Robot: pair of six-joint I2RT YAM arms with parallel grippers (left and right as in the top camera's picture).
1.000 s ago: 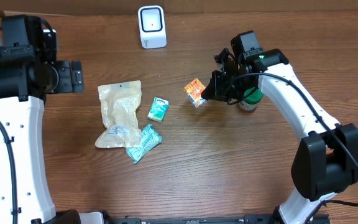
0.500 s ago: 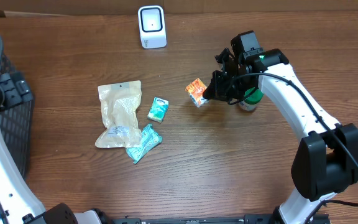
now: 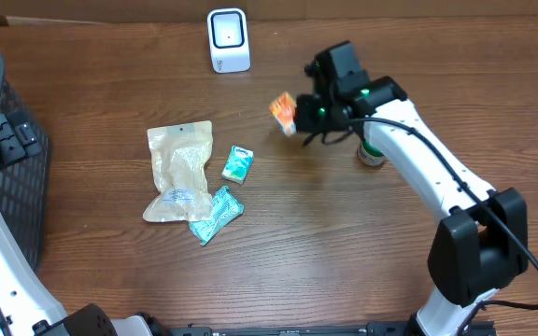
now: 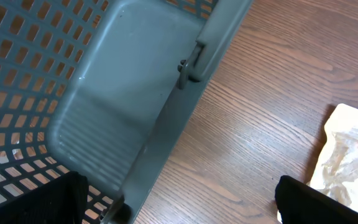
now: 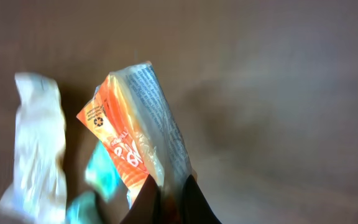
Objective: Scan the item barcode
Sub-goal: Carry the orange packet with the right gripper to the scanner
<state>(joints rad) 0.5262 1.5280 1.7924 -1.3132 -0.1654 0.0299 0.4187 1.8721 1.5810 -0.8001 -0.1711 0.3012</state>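
Note:
An orange and white snack packet (image 3: 285,113) hangs above the table, pinched at its end by my right gripper (image 3: 299,119), which is shut on it. In the right wrist view the packet (image 5: 135,137) rises from between the dark fingertips (image 5: 148,202), printed text along its side. The white barcode scanner (image 3: 228,39) stands at the table's back, up and left of the packet. My left gripper (image 4: 179,208) is open over the basket's edge with nothing between its fingers (image 4: 319,202).
A dark plastic basket (image 3: 7,168) sits at the left edge; its wall (image 4: 166,124) fills the left half of the left wrist view. On the table lie a beige pouch (image 3: 179,170), a small green packet (image 3: 237,164) and a teal packet (image 3: 216,214). A green can (image 3: 374,152) stands under the right arm.
My right gripper has carried the orange packet up and left, closer to the scanner. The left arm has swung out to the far left over the basket.

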